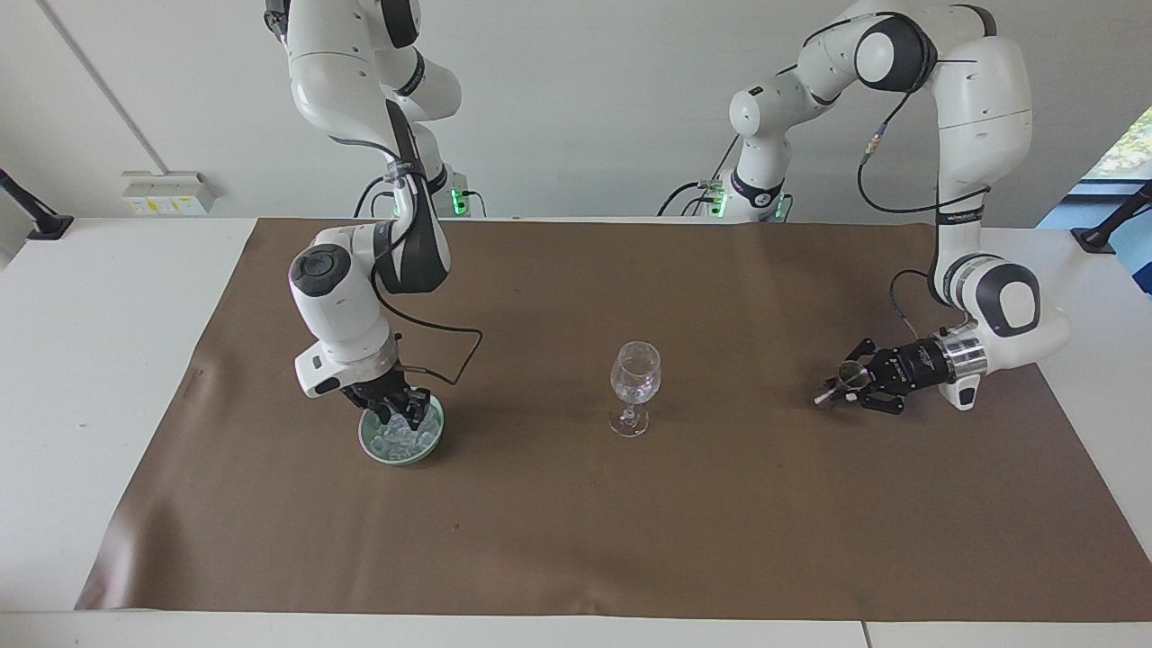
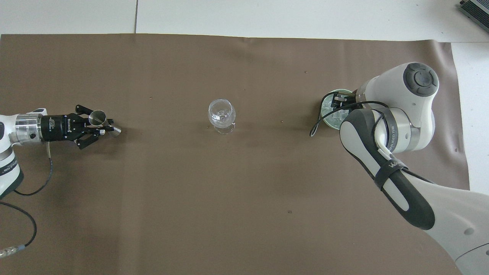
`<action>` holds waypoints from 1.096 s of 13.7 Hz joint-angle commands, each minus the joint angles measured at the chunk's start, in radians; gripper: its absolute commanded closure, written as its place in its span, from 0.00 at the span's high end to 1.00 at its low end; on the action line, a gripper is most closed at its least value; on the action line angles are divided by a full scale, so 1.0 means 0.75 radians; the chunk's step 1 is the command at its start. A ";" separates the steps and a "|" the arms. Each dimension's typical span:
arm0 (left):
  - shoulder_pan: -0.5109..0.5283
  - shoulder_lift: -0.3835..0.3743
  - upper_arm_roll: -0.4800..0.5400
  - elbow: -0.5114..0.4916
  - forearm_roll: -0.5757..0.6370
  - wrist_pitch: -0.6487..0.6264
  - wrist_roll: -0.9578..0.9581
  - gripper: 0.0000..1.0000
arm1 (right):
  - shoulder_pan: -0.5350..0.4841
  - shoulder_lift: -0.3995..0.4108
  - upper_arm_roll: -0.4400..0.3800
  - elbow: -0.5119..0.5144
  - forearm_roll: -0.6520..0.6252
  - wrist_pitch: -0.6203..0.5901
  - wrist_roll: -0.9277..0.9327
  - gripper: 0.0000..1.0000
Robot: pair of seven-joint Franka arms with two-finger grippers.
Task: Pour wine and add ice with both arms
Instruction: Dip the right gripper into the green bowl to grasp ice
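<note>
You see the right gripper (image 1: 402,418) down in the green bowl (image 1: 371,445) of ice (image 1: 396,439); its grip is unclear. The left gripper (image 1: 839,388) clamps a metal jigger (image 2: 100,118).

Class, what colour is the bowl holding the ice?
Pale green bowl, clearest in the facing view.

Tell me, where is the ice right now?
The ice lies heaped in a small green bowl at the right arm's end of the table, under the right gripper.
</note>
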 commanded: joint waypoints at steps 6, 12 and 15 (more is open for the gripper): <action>0.037 0.036 -0.017 0.011 0.017 -0.012 0.035 0.06 | -0.012 0.006 0.005 0.018 0.023 -0.015 0.012 0.36; 0.039 0.042 -0.017 0.009 0.015 -0.022 0.062 0.44 | -0.016 0.004 0.005 0.052 0.021 -0.066 0.004 0.13; 0.043 0.044 -0.017 0.011 0.017 -0.026 0.062 0.54 | -0.010 0.000 0.005 0.095 0.019 -0.105 -0.002 0.13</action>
